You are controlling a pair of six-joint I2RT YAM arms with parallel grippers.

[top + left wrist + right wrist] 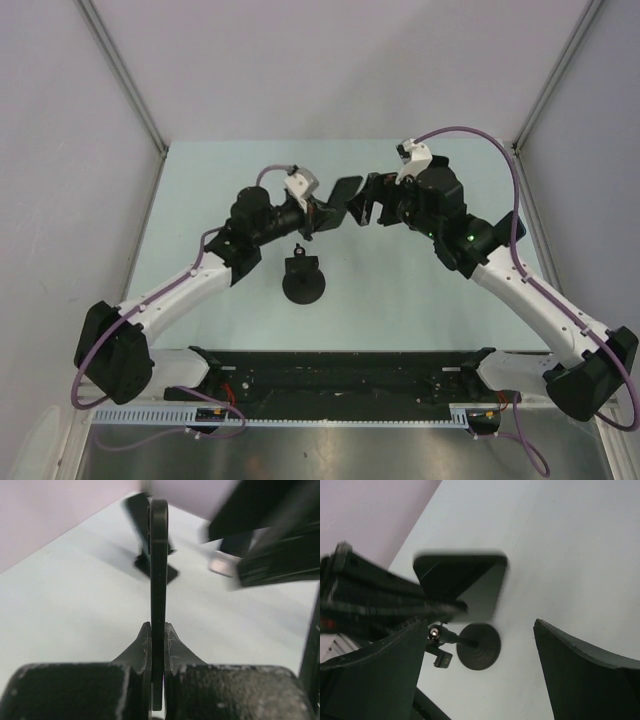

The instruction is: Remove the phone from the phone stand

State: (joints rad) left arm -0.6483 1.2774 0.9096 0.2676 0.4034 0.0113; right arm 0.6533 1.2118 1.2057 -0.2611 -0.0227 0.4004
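From above, the phone was off the phone stand and up in the air over the table. The left gripper clamped it from its 8 o'clock side. The stand sat bare on the table at about 7 o'clock from the phone, well apart from it. The right gripper hung just beside the phone at its 3 o'clock. Nothing lay between the two grippers but the phone itself.

In the left wrist view, the phone showed edge-on, running straight up toward 12 o'clock. The left gripper had its fingers pressed against both flat faces. A blurred black mass at 2 o'clock was the right gripper, close by.

In the right wrist view, the right gripper had its jaws spread wide, one finger at 8 o'clock and the other at 4 o'clock, touching nothing. Between them lay the phone, dark face showing, with the left gripper reaching in from 9 o'clock. The stand stood on the table at 6 o'clock of the phone.
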